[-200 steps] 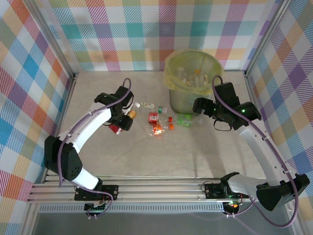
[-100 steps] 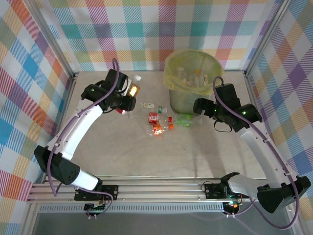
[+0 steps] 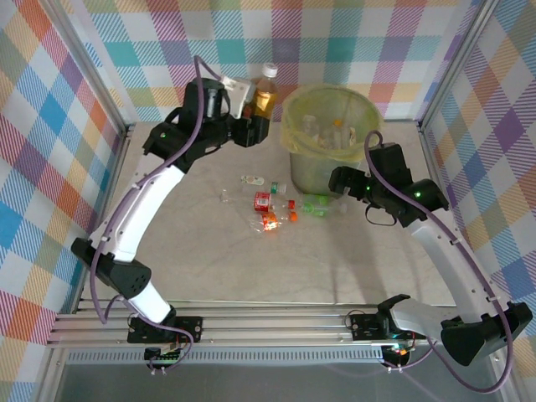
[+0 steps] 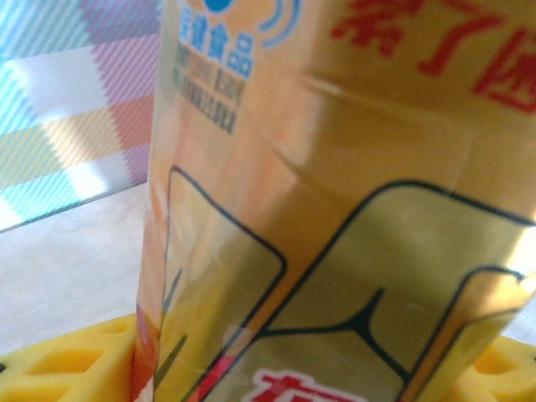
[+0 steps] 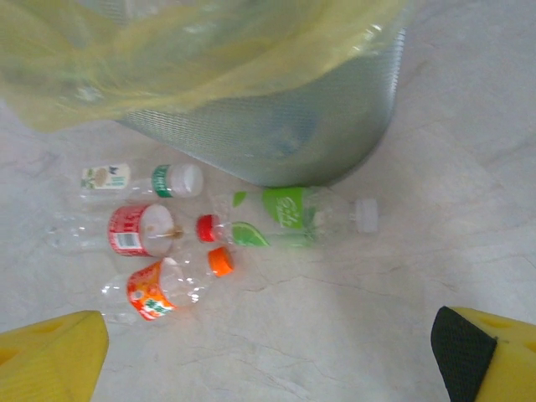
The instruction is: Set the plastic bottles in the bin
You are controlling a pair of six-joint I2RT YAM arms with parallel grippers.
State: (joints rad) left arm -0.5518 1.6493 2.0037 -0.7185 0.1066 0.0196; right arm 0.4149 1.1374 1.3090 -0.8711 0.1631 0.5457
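On the top camera, my left gripper (image 3: 256, 117) is raised at the far side of the bench (image 3: 209, 268). It is closed partway around an amber bottle (image 3: 265, 92) that stands roughly upright in the picture, white cap toward the back wall. The bin (image 3: 311, 172) lies just to its right. The bottle is beside the rim, not over the opening, so I judge the coming move to be a short carry rightward before I let go. The right gripper (image 3: 337, 180) hovers by the bin's foot, jaws wide and empty, nearer than the left arm to the loose bottles (image 3: 280, 209) lying on their sides there. On the left wrist camera, the amber bottle (image 4: 335, 209) runs top to bottom, held between the yellow pads (image 4: 50, 368). On the right wrist camera, the wide-apart fingers (image 5: 50, 356) frame the bin wall (image 5: 276, 126). Just below it a green bottle (image 5: 289, 209) lies left to right, cap to the right, with several more to its left.
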